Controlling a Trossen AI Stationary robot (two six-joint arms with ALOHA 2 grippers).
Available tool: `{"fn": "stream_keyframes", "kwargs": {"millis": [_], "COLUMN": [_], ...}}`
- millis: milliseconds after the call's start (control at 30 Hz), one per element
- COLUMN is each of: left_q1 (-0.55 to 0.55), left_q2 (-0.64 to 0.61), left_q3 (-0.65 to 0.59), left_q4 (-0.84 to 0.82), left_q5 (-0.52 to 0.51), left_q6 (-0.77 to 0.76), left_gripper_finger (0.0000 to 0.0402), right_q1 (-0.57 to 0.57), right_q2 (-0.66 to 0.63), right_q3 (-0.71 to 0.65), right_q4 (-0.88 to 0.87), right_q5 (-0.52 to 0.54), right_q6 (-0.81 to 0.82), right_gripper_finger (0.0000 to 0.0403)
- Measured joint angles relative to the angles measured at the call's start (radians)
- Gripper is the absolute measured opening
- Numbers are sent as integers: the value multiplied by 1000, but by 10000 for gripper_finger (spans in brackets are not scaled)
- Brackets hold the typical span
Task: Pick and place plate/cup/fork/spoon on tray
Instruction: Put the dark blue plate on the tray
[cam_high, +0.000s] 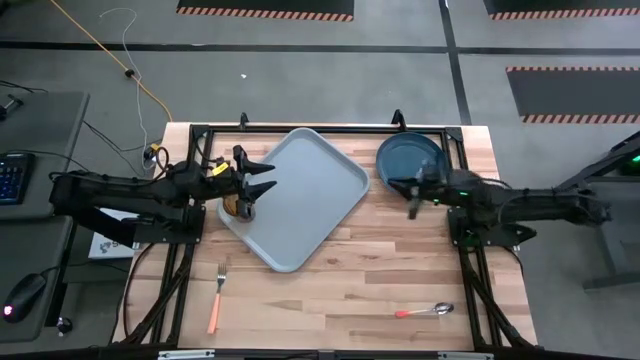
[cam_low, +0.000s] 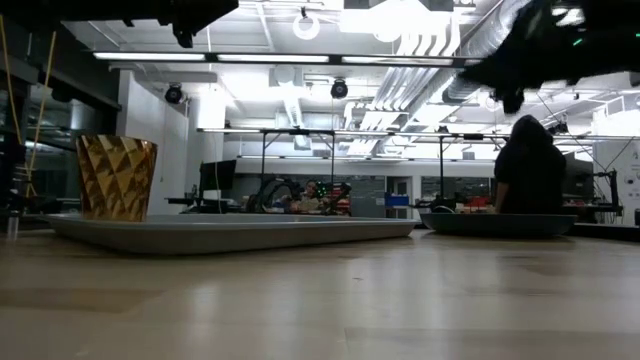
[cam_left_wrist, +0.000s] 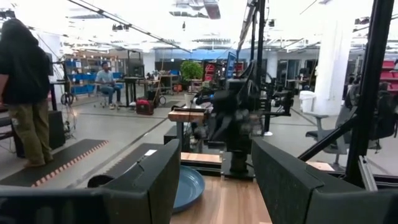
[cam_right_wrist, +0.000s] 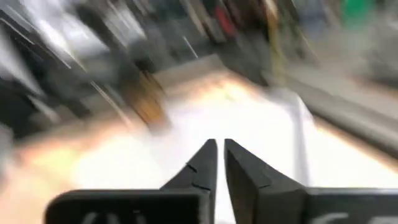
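The tray (cam_high: 297, 195) lies turned at an angle on the wooden table (cam_high: 350, 280), toward the left half. The cup (cam_high: 238, 207) stands upright on the tray's left edge region, and in the low view it shows as a faceted amber cup (cam_low: 116, 177) at the tray's (cam_low: 230, 232) left end. The left gripper (cam_high: 262, 178) hovers above the tray's left side, just beside and above the cup, with its two fingers spread apart and nothing between them; its wrist view shows the gap between the fingers (cam_left_wrist: 149, 186) empty, with the plate (cam_left_wrist: 186, 186) and the other arm beyond. The plate (cam_high: 409, 158) rests on the table just off the tray's right corner, near the far edge. The right gripper (cam_high: 412, 197) hangs over the plate's near rim, its fingers (cam_right_wrist: 202, 168) almost together with only a thin slit between them, holding nothing. The fork (cam_high: 217, 297) lies on the table near the front left, tines pointing away from the front edge, well apart from the tray. The spoon (cam_high: 425, 312) lies near the front right, also well apart from the tray. In the room behind, a person in dark clothes (cam_low: 530, 165) stands beyond the table.
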Motion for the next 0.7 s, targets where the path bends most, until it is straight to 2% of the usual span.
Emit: {"fn": "stream_keyframes", "kwargs": {"millis": [133, 233, 333, 433, 700], "left_q1": [0, 0, 0, 0, 0], "left_q2": [0, 0, 0, 0, 0], "left_q3": [0, 0, 0, 0, 0], "left_q4": [-4, -6, -8, -10, -11], "left_q5": [0, 0, 0, 0, 0], "left_q6": [-3, -4, -4, -4, -3], "left_gripper_finger": [188, 188, 188, 188, 188], "right_q1": [0, 0, 0, 0, 0], "right_q2": [178, 305, 409, 495, 607], "right_q3": [148, 202, 210, 210, 210], "right_q4": [-375, -559, -588, -585, -587], "right_q5": [138, 138, 108, 113, 323], "right_q6": [117, 166, 179, 154, 83], "right_gripper_finger": [83, 130, 161, 171, 172]}}
